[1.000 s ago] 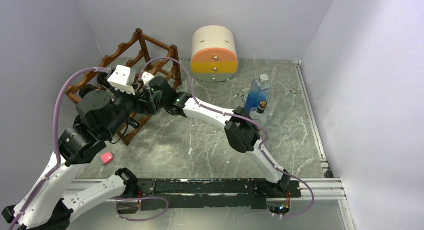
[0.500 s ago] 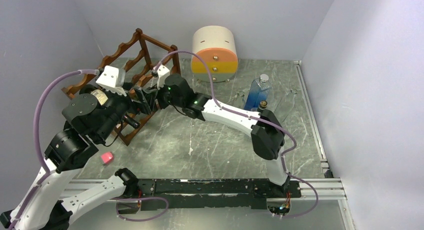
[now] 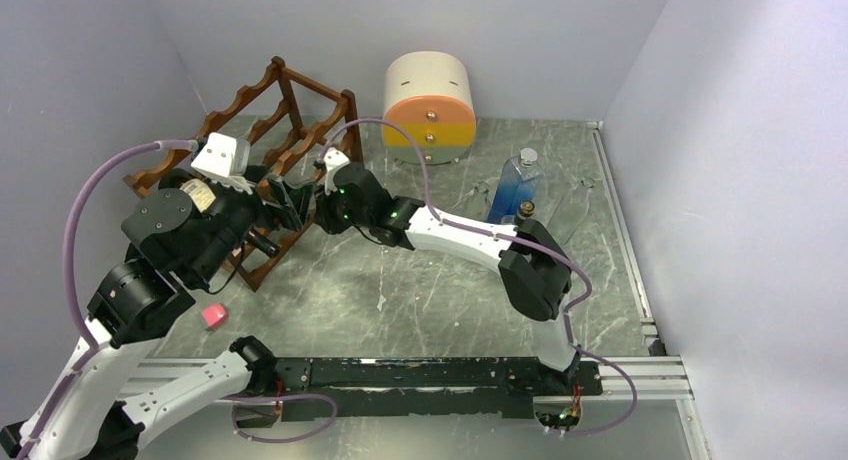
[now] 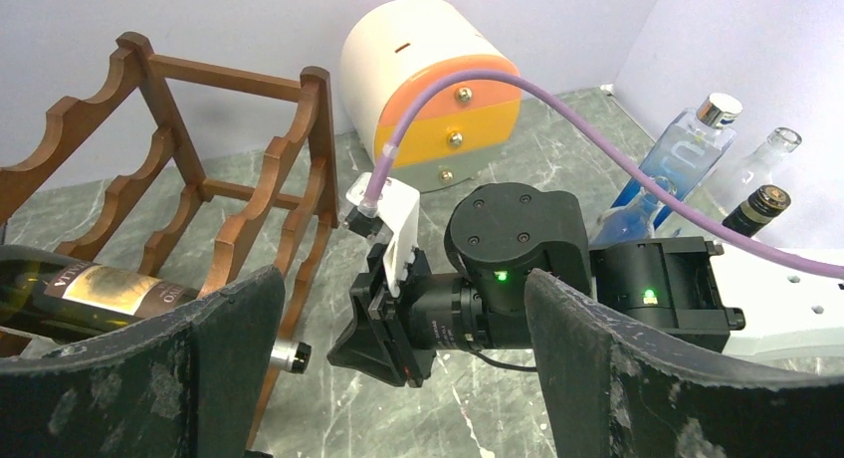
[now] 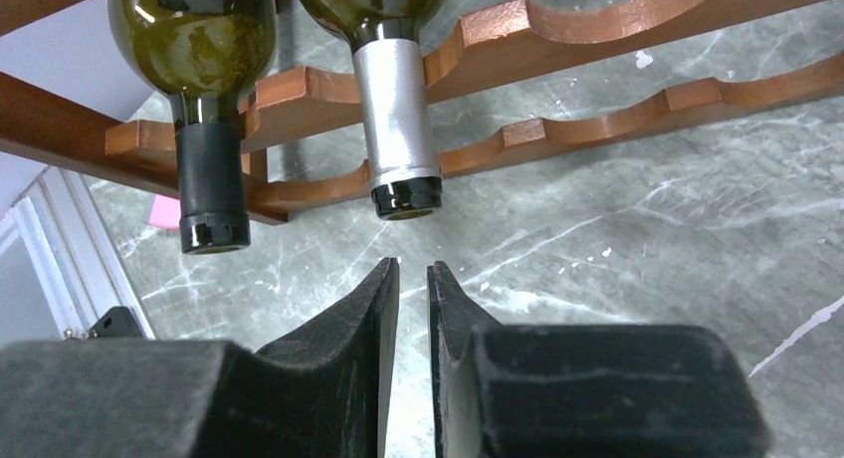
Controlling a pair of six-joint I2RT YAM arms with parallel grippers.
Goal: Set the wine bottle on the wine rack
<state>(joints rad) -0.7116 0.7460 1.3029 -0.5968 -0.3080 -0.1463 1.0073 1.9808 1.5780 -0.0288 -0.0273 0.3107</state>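
Two bottles lie on their sides in the wine rack [image 5: 597, 30]. The one I take for my wine bottle [image 5: 398, 119], with the silver neck, sits straight ahead of my right claw [image 5: 413, 279], its mouth facing my fingertips across a small gap. It rests in the scallops of the rails with its neck poking out past the front rail, so the wood carries it and nothing needs to hold it. By my reckoning the placing is as good as done. My right claw is pinched down to a bare slit and grips nothing. Closed like that it makes a blunt tip, which would suit a nudge if the bottle wants seating deeper. My left claw [image 4: 398, 279] is spread wide and empty, hanging just beside the rack's front corner and looking across at my right wrist. Just left of the silver neck lies the dark-capped bottle [image 5: 209, 179], so I have little room on that side. To the right the scallops show only wood. Under and behind my right claw the marble tabletop [image 5: 647, 239] gives me a straight line to back out. My two arms sit near each other here, so I judge a sideways swing riskier than a plain retreat. The drawer box [image 3: 430, 105] and the blue bottle [image 3: 516, 185] stand well apart from both claws.
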